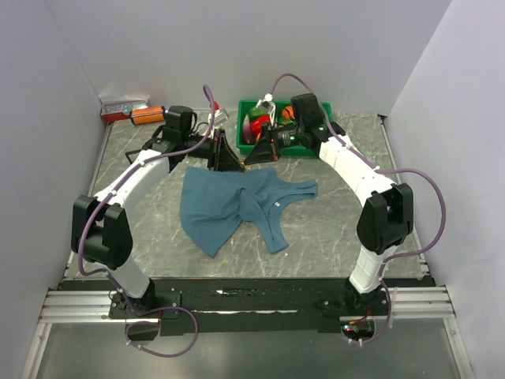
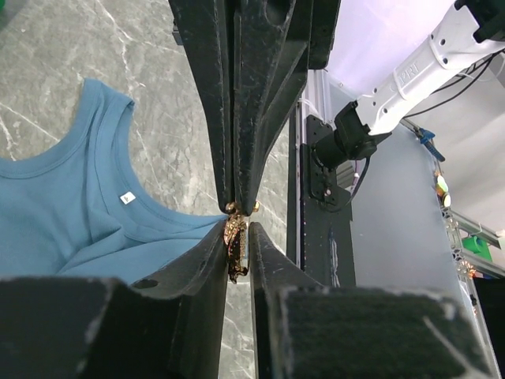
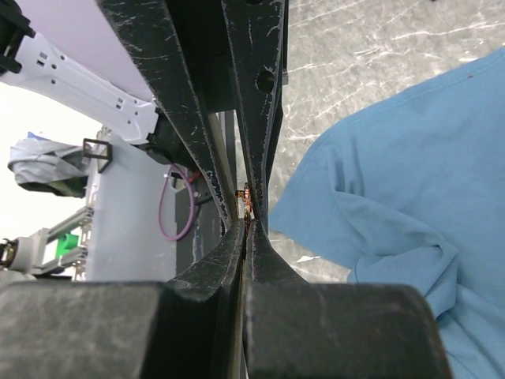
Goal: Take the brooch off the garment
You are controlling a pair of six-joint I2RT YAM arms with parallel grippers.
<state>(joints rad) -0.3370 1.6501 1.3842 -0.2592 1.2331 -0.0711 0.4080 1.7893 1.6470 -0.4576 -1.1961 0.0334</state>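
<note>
Left wrist view shows the brooch (image 2: 235, 246) pinched in the narrow gap between the fingers of the left gripper (image 2: 237, 233), held in the air clear of the garment (image 2: 71, 221) (teal, spread on the marbled table (image 2: 63, 47)). The right gripper (image 2: 241, 203) meets it from the opposite side, its fingers pressed together on the brooch's upper end.

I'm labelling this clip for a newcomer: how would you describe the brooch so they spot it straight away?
Find the teal garment spread on the grey table; well above its far edge the left hand and right hand meet tip to tip. The brooch is the tiny golden-brown ornament pinched there, unlike the white neck label, which lies flat on the cloth.
</note>
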